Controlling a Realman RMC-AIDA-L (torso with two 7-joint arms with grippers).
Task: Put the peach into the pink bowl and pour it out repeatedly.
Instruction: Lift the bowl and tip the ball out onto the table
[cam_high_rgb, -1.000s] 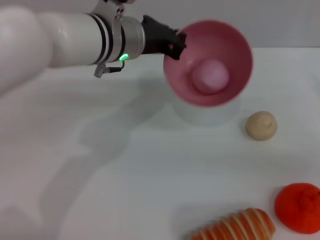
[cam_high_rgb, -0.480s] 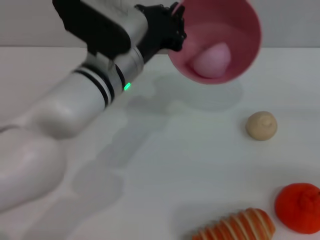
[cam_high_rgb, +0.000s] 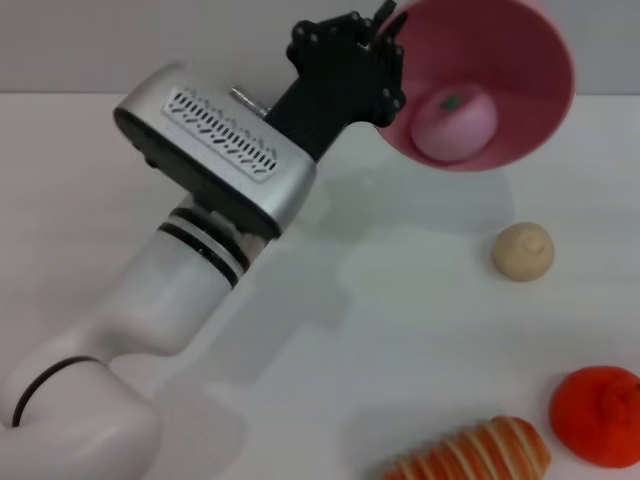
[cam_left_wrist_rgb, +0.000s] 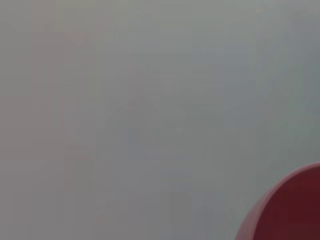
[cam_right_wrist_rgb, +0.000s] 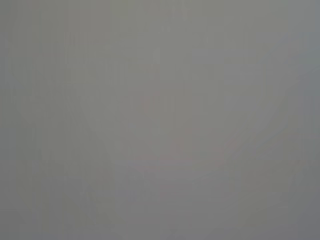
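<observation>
My left gripper (cam_high_rgb: 388, 62) is shut on the near-left rim of the pink bowl (cam_high_rgb: 520, 70) and holds it high above the table, tilted so its opening faces me. The peach (cam_high_rgb: 455, 124) lies against the bowl's lower inner wall, its green stem mark showing. A curved edge of the pink bowl (cam_left_wrist_rgb: 287, 205) also shows in a corner of the left wrist view. My right arm and gripper are out of view; the right wrist view shows only plain grey.
A beige round ball (cam_high_rgb: 522, 251) lies on the white table (cam_high_rgb: 400, 330) right of centre. A larger orange-red fruit (cam_high_rgb: 597, 414) sits at the front right, with a striped bread roll (cam_high_rgb: 475, 453) beside it at the front edge.
My left arm has lifted the bowl up and to the right and rolled its wrist. The bowl tipped further toward me and the peach slid to its lower wall.
</observation>
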